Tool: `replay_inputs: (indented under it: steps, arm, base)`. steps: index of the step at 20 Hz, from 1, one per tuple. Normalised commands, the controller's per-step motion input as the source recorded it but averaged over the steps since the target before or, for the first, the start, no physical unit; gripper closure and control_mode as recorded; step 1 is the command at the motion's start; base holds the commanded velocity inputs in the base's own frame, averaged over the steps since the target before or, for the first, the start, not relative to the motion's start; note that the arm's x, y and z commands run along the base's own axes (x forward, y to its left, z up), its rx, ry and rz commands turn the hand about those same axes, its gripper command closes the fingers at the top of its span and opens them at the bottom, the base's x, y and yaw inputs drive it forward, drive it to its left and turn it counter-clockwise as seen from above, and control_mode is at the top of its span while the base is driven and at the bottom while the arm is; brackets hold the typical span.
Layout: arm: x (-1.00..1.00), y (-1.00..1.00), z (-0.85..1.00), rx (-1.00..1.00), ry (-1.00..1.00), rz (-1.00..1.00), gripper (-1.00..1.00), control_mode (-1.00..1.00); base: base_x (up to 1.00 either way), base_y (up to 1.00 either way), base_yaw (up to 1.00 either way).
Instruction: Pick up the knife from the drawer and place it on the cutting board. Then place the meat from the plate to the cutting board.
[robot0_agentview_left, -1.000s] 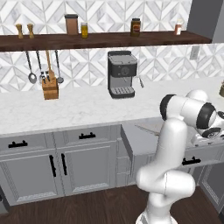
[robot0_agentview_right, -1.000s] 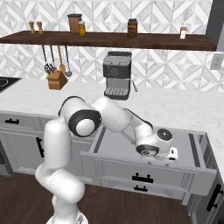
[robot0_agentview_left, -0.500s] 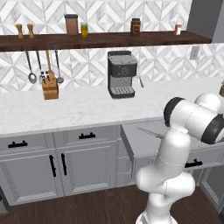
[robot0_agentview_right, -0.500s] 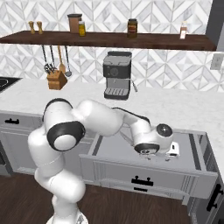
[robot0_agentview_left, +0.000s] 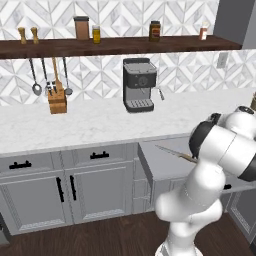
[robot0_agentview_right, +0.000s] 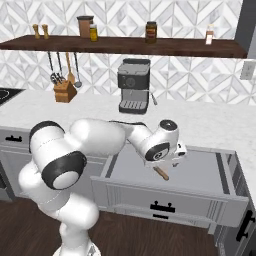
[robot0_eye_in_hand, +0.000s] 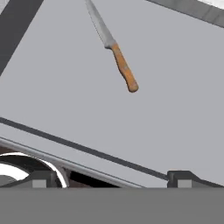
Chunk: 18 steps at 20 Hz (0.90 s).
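- The drawer (robot0_agentview_right: 200, 172) is pulled out from under the white counter (robot0_agentview_left: 75, 127), its plain grey floor showing and the black bar handle (robot0_agentview_right: 161, 216) on its front panel facing the room.
- The knife (robot0_eye_in_hand: 114, 50) lies flat on the drawer floor, on its own, with nothing touching it. Its wooden handle (robot0_agentview_right: 161, 173) pokes out from beneath the robot's wrist in the right base view.
- From the left base view the blade (robot0_agentview_left: 172, 152) slants across the drawer, with the arm's white elbow covering the handle end.
- The gripper (robot0_eye_in_hand: 111, 177) hangs above the drawer with its jaws spread as wide as they go, and nothing is between them. One fingertip (robot0_eye_in_hand: 41, 178) sits low at the left of the hand view and the other (robot0_eye_in_hand: 181, 178) at the right.
- The knife lies well ahead of those tips, handle end nearer to them, blade pointing away.
- Back on the counter stand a coffee machine (robot0_agentview_left: 139, 85) and a wooden knife block (robot0_agentview_left: 57, 101). Jars line the dark shelf (robot0_agentview_left: 115, 46) above.
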Motion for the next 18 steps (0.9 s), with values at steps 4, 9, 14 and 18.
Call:
replay_inputs:
  steps: [4,9,14,18]
  arm:
    - [0.29,0.29,-0.12,-0.02,0.00,0.02,-1.00,-1.00]
    - [0.38,0.05,-0.31,0.00,0.02,0.10,-1.00,-1.00]
    - [0.55,0.00,-0.27,0.00,0.08,0.03,-1.00,-1.00]
    - [0.18,0.03,-0.21,0.00,0.05,0.00,-1.00,-1.00]
  base:
    - [0.00,0.00,0.00]
    - [0.00,0.00,0.00]
    - [0.00,0.00,0.00]
    - [0.00,0.00,0.00]
